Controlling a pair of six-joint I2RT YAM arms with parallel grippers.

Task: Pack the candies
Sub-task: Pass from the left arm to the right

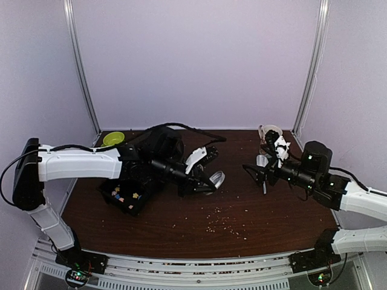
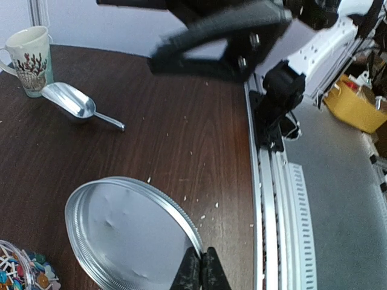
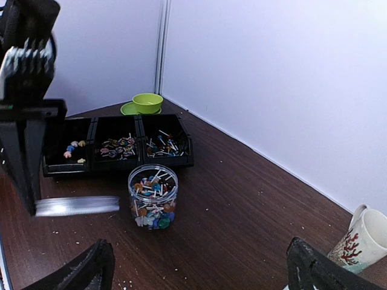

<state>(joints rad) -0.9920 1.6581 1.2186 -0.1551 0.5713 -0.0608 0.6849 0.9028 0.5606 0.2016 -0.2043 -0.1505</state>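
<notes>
The candies [image 3: 152, 204] are tiny and multicoloured: blue, orange, pink and yellow, many with thin white sticks. They fill most of a clear jar [image 3: 153, 174] that stands open on the table [image 3: 242, 199], just to the right of a black tray [image 3: 181, 162]. Each of the tray's three compartments holds more: a few round ones at the front, denser heaps in the middle and back.

The left gripper [image 2: 202, 273] has its jaws pressed together on the rim of a round metal lid [image 2: 127, 229], which it holds beside the jar, apart from it. The right gripper [image 3: 199, 254] has its jaws spread wide and grips nothing.

A green bowl [image 3: 147, 101] sits behind the tray; it looks empty. A mug [image 3: 366, 238] stands near the right gripper.
</notes>
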